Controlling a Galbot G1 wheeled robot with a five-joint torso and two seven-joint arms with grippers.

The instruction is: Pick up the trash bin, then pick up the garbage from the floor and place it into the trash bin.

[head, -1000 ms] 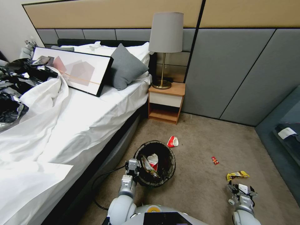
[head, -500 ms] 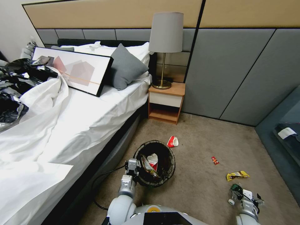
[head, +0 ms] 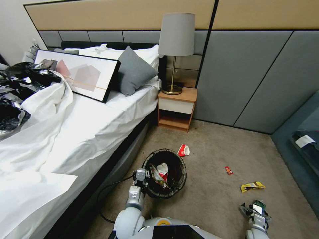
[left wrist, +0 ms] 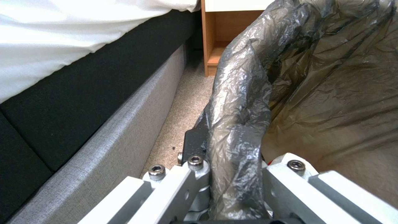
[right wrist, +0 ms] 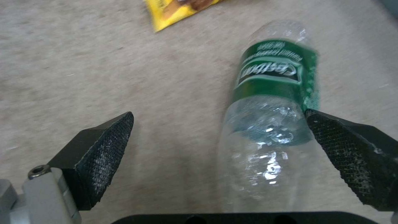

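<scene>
Down by the carpet, the right gripper (right wrist: 215,140) has its two black, cross-hatched pads spread wide. A clear plastic bottle (right wrist: 269,118) with a green label lies on the carpet between them, close against one pad and well apart from the other. In the head view this gripper (head: 255,212) sits low near the robot's right side, just short of the yellow snack wrapper (head: 252,186).

The left gripper (left wrist: 232,183) is clamped on the rim of the trash bin (head: 165,173), pinching the crinkled black bag liner (left wrist: 240,102) folded over the edge. The bin hangs from that grip close beside the bed (head: 83,132), its mouth facing up, with a red-and-white paper cup (head: 162,170) and a wrapper already inside.

Farther out on the carpet lie a second red-and-white paper cup (head: 183,150), just beyond the bin's far rim toward the nightstand (head: 176,109), and a small red wrapper (head: 228,170) between the bin and the yellow one.

As I read it, the bin is in hand and the collecting is part done; the step now is grasping the bottle. That calls for centring the pads on the bottle's body before closing, since it is off to one side, smooth, thin-walled, and likely to roll or squirt away if pinched unevenly. Three pieces would remain on the floor after it.
</scene>
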